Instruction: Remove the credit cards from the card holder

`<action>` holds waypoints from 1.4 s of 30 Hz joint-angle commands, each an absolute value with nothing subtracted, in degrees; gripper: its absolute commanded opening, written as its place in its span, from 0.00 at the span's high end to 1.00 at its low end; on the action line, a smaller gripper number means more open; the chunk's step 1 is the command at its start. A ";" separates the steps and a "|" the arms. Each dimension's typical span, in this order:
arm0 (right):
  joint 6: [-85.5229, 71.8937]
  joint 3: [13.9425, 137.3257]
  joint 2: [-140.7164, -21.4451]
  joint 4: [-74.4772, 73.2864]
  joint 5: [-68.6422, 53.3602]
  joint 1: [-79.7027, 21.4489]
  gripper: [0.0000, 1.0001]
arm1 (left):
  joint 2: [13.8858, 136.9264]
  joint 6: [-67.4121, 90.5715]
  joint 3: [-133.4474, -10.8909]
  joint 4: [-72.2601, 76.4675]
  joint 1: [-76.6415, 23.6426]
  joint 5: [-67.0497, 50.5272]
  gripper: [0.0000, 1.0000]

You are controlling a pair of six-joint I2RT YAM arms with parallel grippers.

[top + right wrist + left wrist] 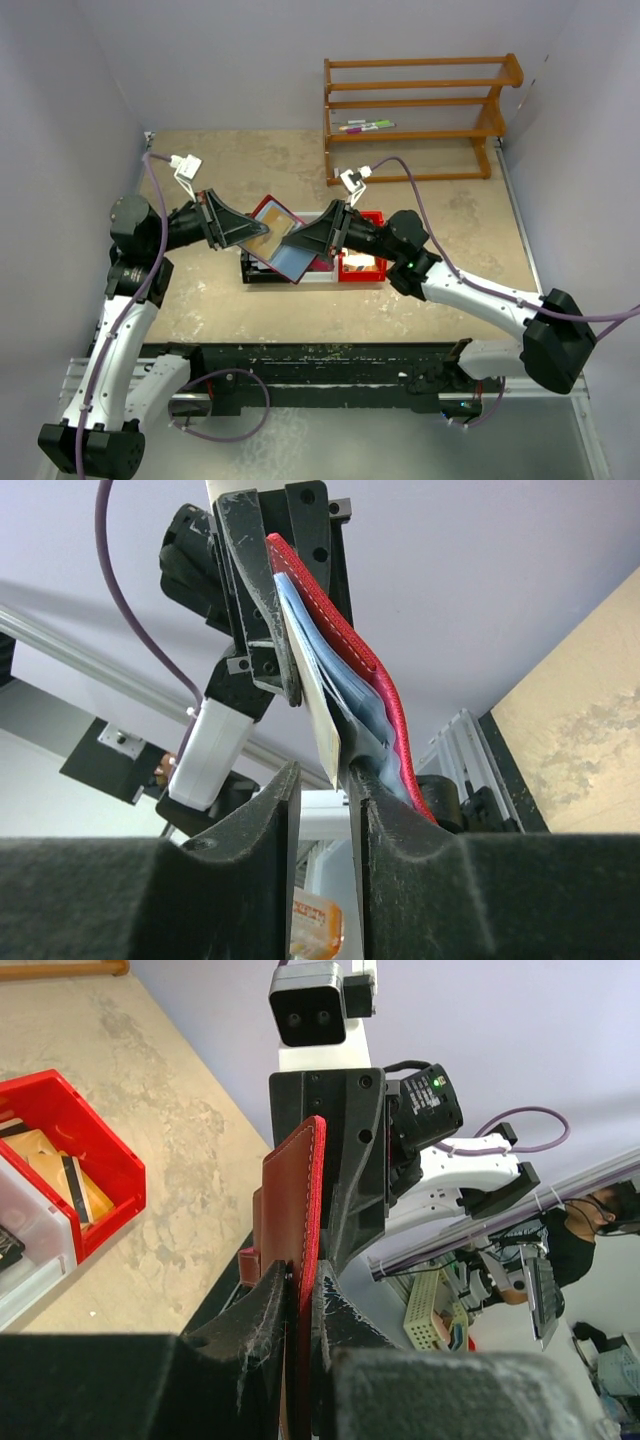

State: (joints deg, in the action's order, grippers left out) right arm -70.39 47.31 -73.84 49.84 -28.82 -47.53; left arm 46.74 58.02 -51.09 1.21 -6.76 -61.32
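Observation:
The maroon card holder (277, 214) hangs open between my two grippers, above the trays, with its blue-grey sleeves (292, 260) facing up and a tan card (262, 243) showing in it. My left gripper (258, 232) is shut on the holder's maroon edge (292, 1195), which stands between its jaws (300, 1282). My right gripper (292, 243) is at the holder's right side. In the right wrist view its jaws (325, 780) stand apart, with the corner of a pale card (322, 715) poking out of the sleeves (350, 695) into the gap, close to the right-hand finger (375, 800).
A red bin (373, 272) holding tan cards sits under my right arm; it also shows in the left wrist view (95, 1150). A clear tray (290, 279) lies beside it. A wooden rack (420, 110) with markers (365, 126) stands at the back right.

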 commanded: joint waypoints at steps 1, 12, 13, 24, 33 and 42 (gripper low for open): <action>-70.82 48.08 -73.04 55.11 -23.11 -48.53 0.71 | 45.32 60.45 -51.15 2.64 -7.46 -63.85 0.98; -74.68 46.51 -75.01 63.65 -18.11 -49.50 1.00 | 44.74 57.78 -51.37 -1.66 -7.39 -62.12 0.96; -74.81 46.13 -74.98 64.25 -18.06 -49.56 1.00 | 44.80 57.57 -51.45 -1.82 -7.41 -62.11 0.95; -74.73 39.83 -71.72 64.66 -18.39 -49.49 1.00 | 45.36 58.44 -53.28 -2.28 -7.39 -63.09 0.86; -72.27 38.11 -68.13 60.91 -17.14 -49.48 1.00 | 45.28 60.29 -53.43 -0.68 -7.38 -63.26 0.86; -73.37 43.94 -73.01 60.60 -19.20 -49.70 0.65 | 45.43 60.48 -53.91 -0.81 -7.39 -62.66 0.87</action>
